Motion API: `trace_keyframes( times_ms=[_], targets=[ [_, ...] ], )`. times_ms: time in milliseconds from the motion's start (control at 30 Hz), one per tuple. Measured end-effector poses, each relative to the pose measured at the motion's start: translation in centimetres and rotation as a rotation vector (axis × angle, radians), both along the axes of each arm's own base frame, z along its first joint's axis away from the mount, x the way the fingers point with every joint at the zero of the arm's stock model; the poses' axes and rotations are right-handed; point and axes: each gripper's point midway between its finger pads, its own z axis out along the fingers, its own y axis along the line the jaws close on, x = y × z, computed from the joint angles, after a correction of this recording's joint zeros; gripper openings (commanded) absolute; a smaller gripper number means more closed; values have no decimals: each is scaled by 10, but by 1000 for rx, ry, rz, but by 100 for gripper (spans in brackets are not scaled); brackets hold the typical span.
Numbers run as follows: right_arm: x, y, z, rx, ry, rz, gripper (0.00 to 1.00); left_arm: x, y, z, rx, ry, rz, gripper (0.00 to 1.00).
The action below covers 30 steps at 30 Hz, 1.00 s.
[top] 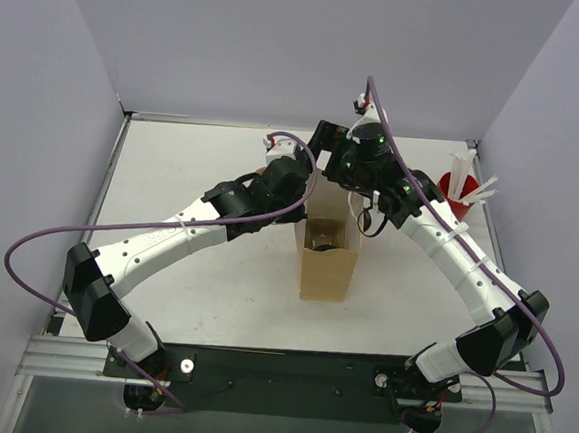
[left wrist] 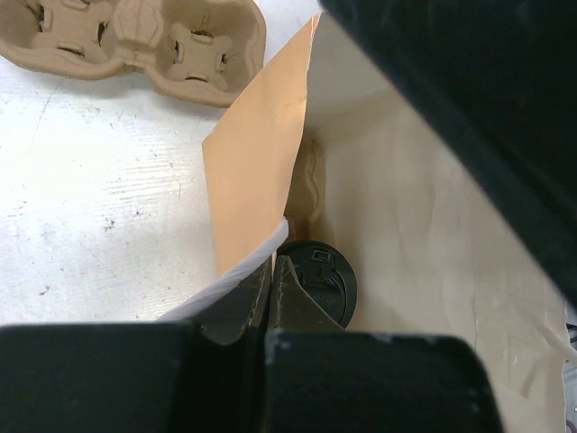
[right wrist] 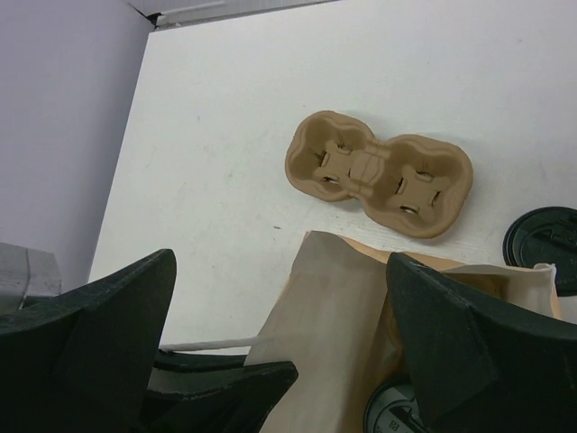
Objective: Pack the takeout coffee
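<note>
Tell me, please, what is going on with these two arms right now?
They are packing coffee into a paper bag standing mid-table. The takeout coffee sits inside the bag, with only its black lid showing. The left gripper is shut on the bag's rim, apparently holding it open. The right gripper hangs open above the bag, holding nothing. The pulp carrier lies empty nearby.

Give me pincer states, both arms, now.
Left pincer: closed, pinching the rim of the paper bag.
Right pincer: open, holding nothing, above the bag.
</note>
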Motion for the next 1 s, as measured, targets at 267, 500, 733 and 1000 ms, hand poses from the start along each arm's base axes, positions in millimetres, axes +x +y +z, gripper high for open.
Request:
trace_keyframes(
  times_ms=[267,500,733,1000],
  targets=[
    [14,4,8,26,-39,-7,96,0,0,0,3,-2,-3,0],
    [32,2,12,27,-57,-29,96,0,1,0,8,-4,-5,0],
    [42,-13,42,23,-118,-60,97,2,-1,0,7,-3,-7,0],
    [47,-62,43,-58,-95,-164,97,3,-1,0,5,-1,-6,0]
  ],
)
